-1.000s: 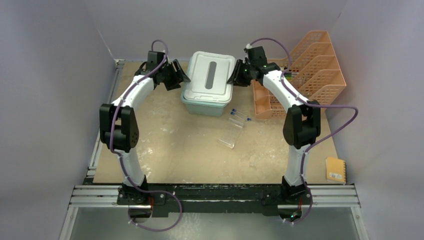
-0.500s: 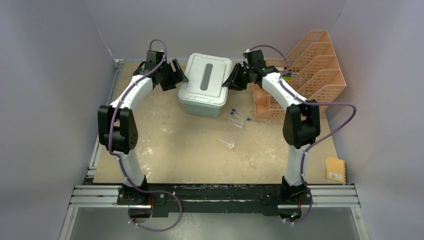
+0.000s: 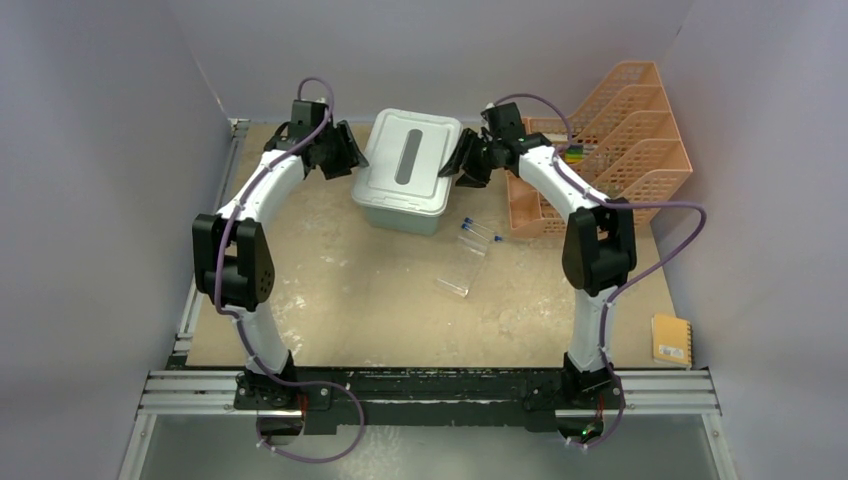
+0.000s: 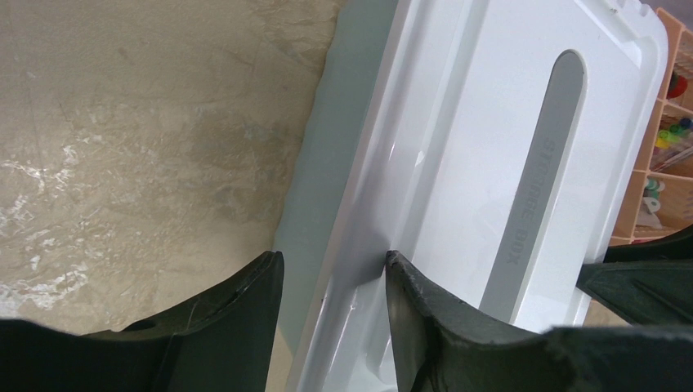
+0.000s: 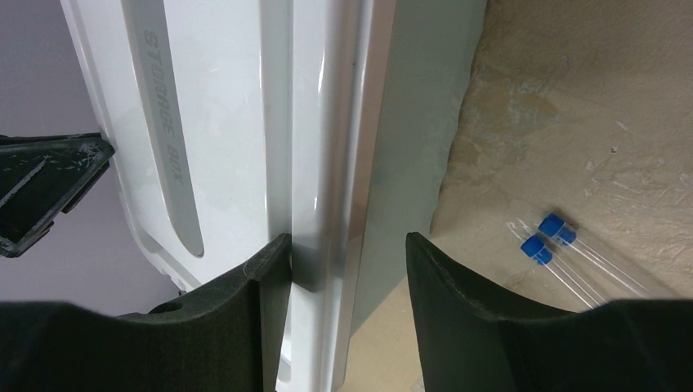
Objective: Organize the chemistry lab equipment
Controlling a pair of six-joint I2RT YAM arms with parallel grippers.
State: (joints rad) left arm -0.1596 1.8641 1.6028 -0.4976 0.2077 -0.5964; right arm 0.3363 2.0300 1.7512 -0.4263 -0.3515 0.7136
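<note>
Thin, clear blue-capped tubes (image 3: 468, 226) (image 5: 534, 249) lie flat and close together on the surface (image 3: 330, 300), right of centre, with two caps at the far-left ends and another at the right end. Just on their near side lies the clear rack (image 3: 462, 268), a transparent piece set at a slant; its pose is hard to make out.

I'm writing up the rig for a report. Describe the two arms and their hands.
The left arm and right arm have white shells with bulky black joints. A purple cable loops along each. The left hand and right hand are black, each with two broad, wedge-shaped fingers, scuffed at the edges.
</note>
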